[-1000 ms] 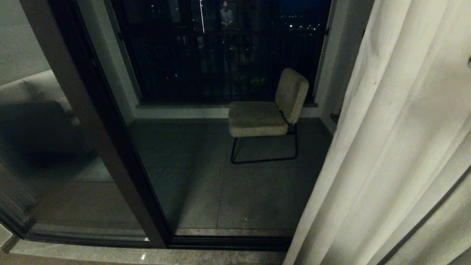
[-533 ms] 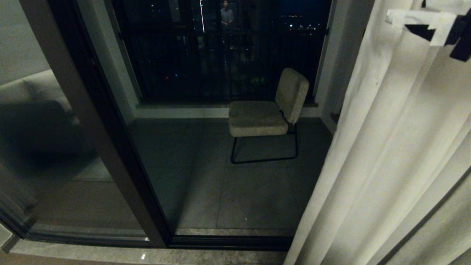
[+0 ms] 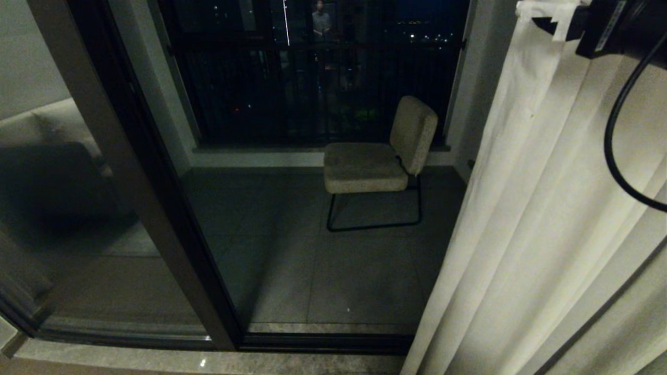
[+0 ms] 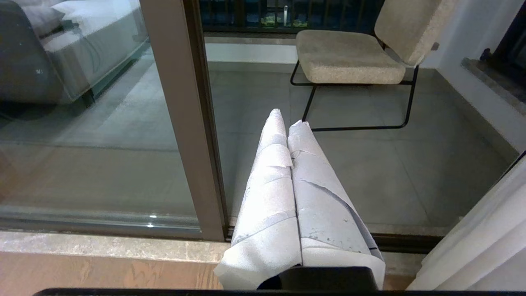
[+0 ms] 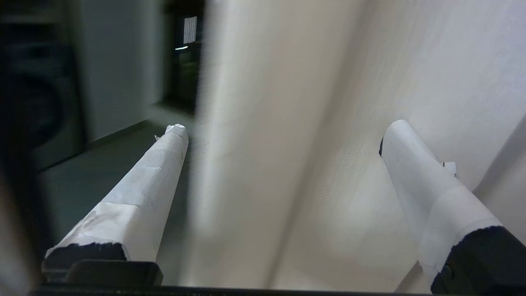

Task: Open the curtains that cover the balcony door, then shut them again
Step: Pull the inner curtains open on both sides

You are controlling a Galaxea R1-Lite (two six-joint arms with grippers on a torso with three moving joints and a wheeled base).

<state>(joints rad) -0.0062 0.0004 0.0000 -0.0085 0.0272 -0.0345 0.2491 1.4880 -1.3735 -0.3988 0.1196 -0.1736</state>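
Observation:
The cream curtains (image 3: 547,208) hang gathered in folds at the right, leaving the opening uncovered. The balcony door (image 3: 68,208), glass in a dark frame (image 3: 135,172), stands at the left. My right gripper (image 3: 552,18) is high up at the curtains' free edge, open. In the right wrist view its white-taped fingers (image 5: 164,172) are wide apart around the right gripper (image 5: 283,127), with the curtain fabric (image 5: 312,82) and its edge fold between them. My left gripper (image 4: 287,117) is parked low and shut, empty, pointing through the opening at the balcony.
A beige cushioned chair (image 3: 375,161) on a black metal base stands on the tiled balcony floor. A black railing (image 3: 312,88) runs behind it. A stone sill (image 3: 156,359) lies along the door track. A person is reflected far off (image 3: 320,21).
My right arm has come up into the head view at the top right and moved left and higher along the curtains' edge. The left arm has stayed still.

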